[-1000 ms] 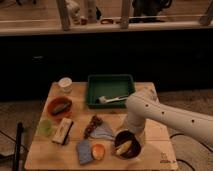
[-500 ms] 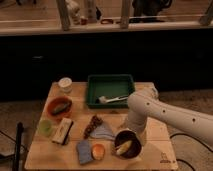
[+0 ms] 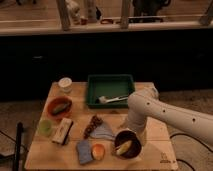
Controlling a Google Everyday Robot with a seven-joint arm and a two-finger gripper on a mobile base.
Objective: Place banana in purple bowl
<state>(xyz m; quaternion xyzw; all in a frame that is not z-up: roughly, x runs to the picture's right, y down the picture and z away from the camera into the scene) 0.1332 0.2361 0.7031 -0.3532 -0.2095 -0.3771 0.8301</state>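
The banana (image 3: 124,147) lay inside the purple bowl (image 3: 118,151), at the near right of the worktop (image 3: 159,131), exactly as it had a second before. Nothing on the worktop had shifted and the arm had barely stirred, so I judged the placement done, with only the withdrawal left. The end effector (image 3: 134,133) hung at the bowl's far right rim; I could not tell whether it was open or closed. The bowl sat close to the worktop's near edge, with an orange fruit (image 3: 98,151) just to its left. Open room lay upward and to the right.
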